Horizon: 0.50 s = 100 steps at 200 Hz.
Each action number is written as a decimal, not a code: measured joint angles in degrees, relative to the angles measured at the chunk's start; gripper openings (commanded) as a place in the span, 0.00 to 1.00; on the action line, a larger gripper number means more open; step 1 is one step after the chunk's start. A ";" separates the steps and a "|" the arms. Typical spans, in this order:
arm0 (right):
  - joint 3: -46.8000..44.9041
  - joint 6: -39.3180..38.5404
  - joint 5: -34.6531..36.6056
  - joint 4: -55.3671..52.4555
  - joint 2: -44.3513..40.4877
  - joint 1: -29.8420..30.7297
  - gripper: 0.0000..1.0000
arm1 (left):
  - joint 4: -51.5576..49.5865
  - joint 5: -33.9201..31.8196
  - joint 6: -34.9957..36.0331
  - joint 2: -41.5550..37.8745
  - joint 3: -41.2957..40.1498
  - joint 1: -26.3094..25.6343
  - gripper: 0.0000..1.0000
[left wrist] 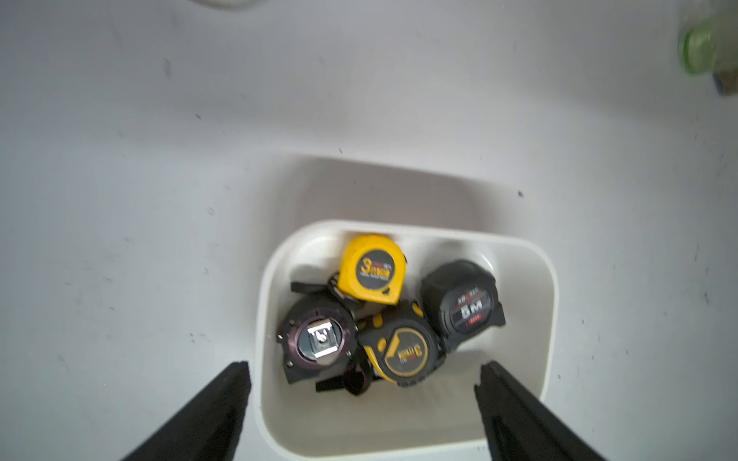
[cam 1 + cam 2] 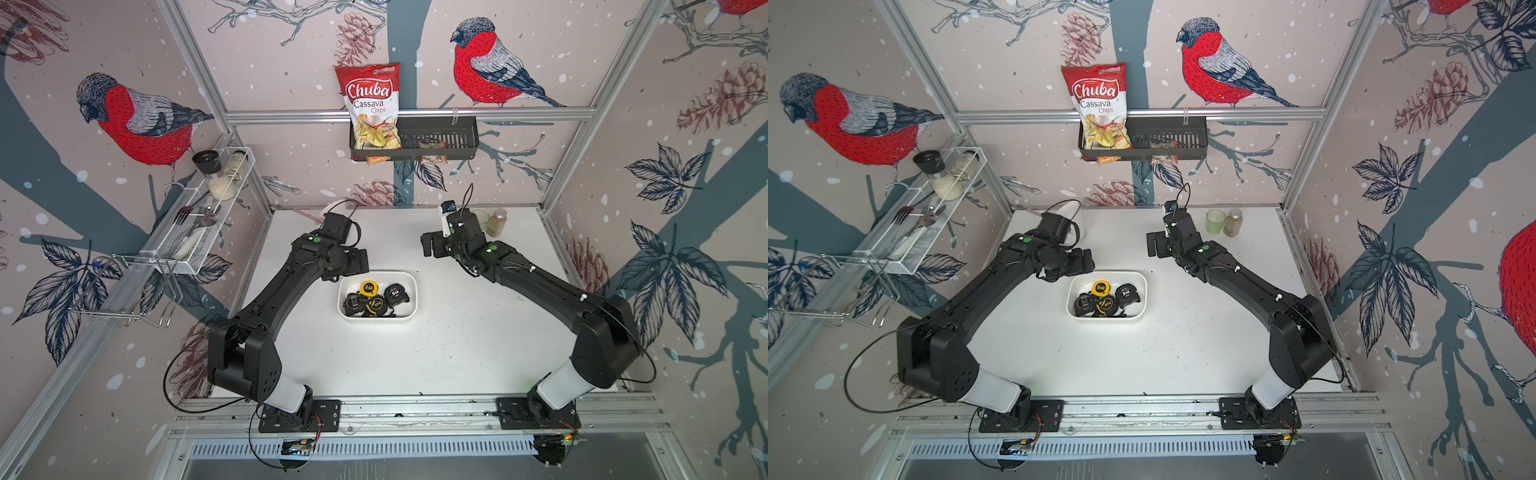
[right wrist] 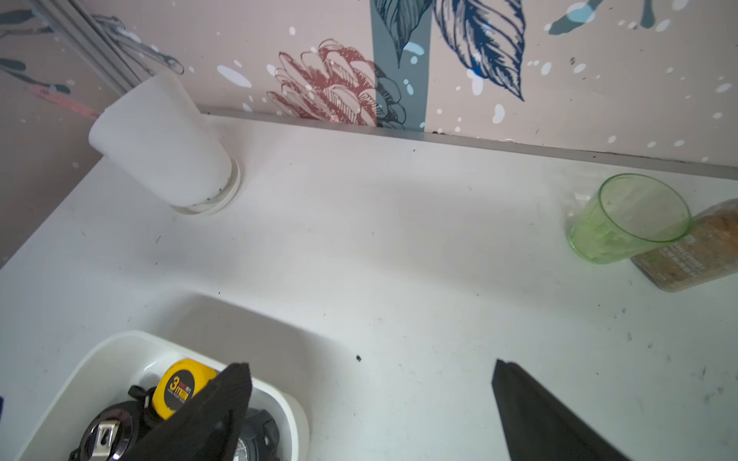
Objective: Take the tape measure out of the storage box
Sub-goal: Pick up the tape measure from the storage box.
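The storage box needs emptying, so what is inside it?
A yellow tape measure, a black 5M one, a black-and-yellow one and a black one lying clip-up. Anything under them is covered.

The bag (image 2: pixel 368 104) says "Chuba Cassava Chips"; yellow tape measure (image 1: pixel 373 267) "3m", black tape measure (image 1: pixel 465 305) "5M".

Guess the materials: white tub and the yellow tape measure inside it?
The storage box looks like moulded plastic, smooth semi-gloss white: rounded corners, thin rim, soft highlights. The yellow tape measure seems a hard plastic case, glossy, with a dark printed round label; painted metal can't be ruled out.
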 measured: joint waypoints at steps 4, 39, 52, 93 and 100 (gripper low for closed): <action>0.22 0.00 -0.04 -0.46 0.33 0.31 1.00 | -0.39 0.39 -0.26 0.13 -0.37 -0.85 0.94; 0.00 -0.44 0.00 -1.97 1.46 1.03 1.00 | 0.72 2.05 -3.06 3.08 -4.98 -4.35 0.94; -0.68 -0.68 -0.02 -1.95 0.92 1.20 1.00 | 1.20 1.49 -3.85 5.22 -5.70 -4.90 0.94; -2.86 -1.44 0.00 -1.38 -1.88 1.11 1.00 | 4.07 -2.23 -2.36 13.31 -2.32 -6.19 0.93; -3.13 -1.44 0.02 -1.18 -2.21 0.94 1.00 | 4.46 -3.30 -1.44 14.97 -0.96 -6.40 0.93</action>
